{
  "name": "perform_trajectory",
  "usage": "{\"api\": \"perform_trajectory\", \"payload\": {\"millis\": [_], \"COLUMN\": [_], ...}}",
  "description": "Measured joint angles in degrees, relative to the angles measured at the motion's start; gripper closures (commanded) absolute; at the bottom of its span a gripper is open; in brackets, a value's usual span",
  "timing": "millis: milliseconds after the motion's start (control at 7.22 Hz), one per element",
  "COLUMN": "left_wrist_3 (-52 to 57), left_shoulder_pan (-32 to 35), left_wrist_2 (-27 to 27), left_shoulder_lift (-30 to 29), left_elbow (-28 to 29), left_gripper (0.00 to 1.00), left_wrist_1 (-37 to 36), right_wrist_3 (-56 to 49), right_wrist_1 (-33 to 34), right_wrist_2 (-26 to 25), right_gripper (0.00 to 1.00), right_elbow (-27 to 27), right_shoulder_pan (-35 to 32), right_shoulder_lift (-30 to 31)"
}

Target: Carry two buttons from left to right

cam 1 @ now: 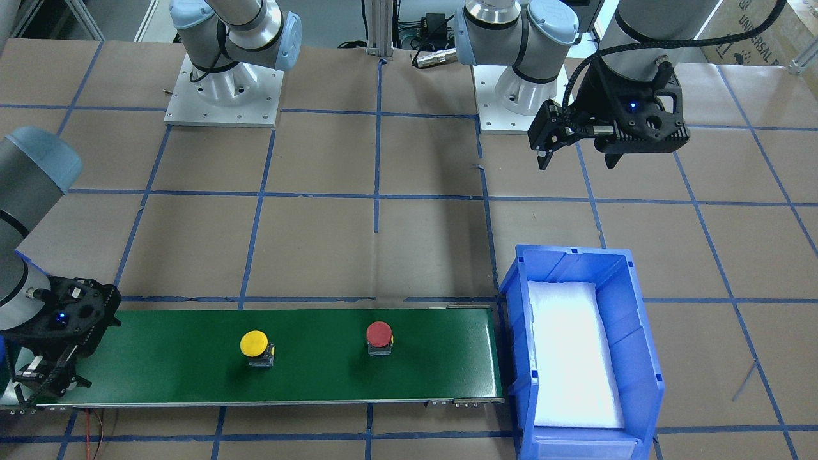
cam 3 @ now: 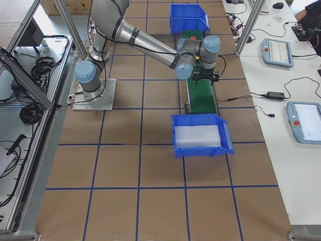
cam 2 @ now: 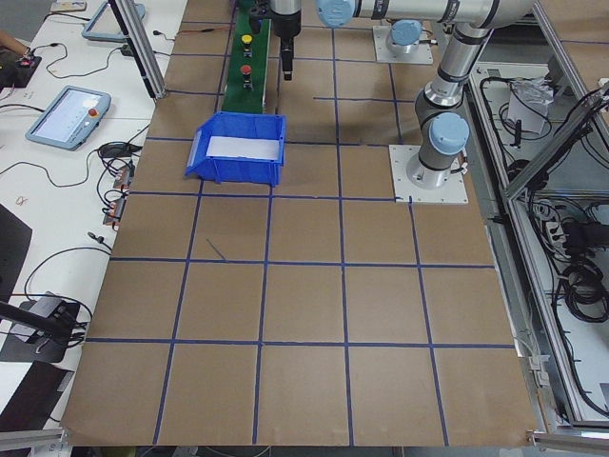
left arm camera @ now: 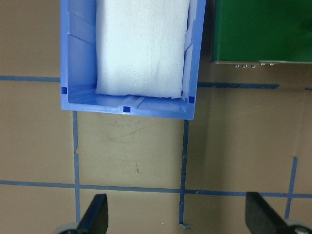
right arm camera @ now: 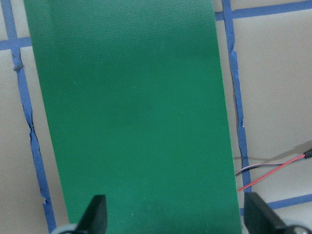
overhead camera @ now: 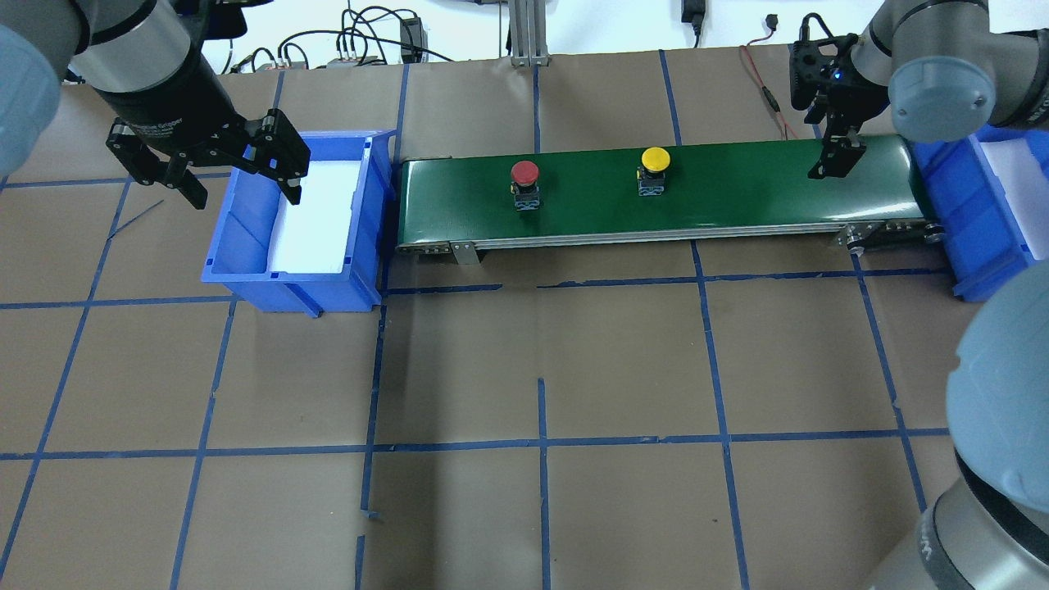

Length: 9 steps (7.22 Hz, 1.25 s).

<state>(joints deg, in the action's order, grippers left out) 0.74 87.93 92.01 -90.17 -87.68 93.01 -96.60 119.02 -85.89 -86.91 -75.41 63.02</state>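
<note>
The yellow button (cam 1: pixel 254 345) and the red button (cam 1: pixel 379 335) stand upright on the green conveyor belt (cam 1: pixel 160 370), apart from each other; in the overhead view the red button (overhead camera: pixel 524 174) is to the left of the yellow button (overhead camera: pixel 656 160). My left gripper (overhead camera: pixel 238 172) is open and empty, hovering over the near edge of the left blue bin (overhead camera: pixel 246 262). My right gripper (overhead camera: pixel 836 160) is open and empty above the belt's right end, to the right of the yellow button. Neither wrist view shows a button.
The left blue bin (left arm camera: pixel 78 58) holds a white foam pad. A second blue bin (overhead camera: pixel 975 221) with foam stands past the belt's right end. Red and black wires (right arm camera: pixel 273 170) lie on the table beside the belt. Brown paper with blue tape lines covers the table.
</note>
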Motion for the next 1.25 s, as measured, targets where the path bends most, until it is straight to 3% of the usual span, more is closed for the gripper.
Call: {"api": "perform_trajectory", "payload": {"millis": [693, 1247], "left_wrist_3": [-1.09, -0.95], "left_shoulder_pan": [-0.80, -0.71], "left_wrist_2": [-1.62, -1.34], "left_shoulder_lift": [-0.13, -0.10], "left_elbow": [1.96, 0.92], "left_gripper": [0.00, 0.00], "left_wrist_1": [5.29, 2.66], "right_wrist_3": [0.01, -5.28], "right_wrist_1": [1.66, 1.43], "right_wrist_2": [-0.03, -1.30], "right_gripper": [0.00, 0.00], "right_elbow": [-1.61, -2.56], "right_shoulder_pan": [0.00, 0.00], "right_shoulder_lift": [0.22, 0.39]}}
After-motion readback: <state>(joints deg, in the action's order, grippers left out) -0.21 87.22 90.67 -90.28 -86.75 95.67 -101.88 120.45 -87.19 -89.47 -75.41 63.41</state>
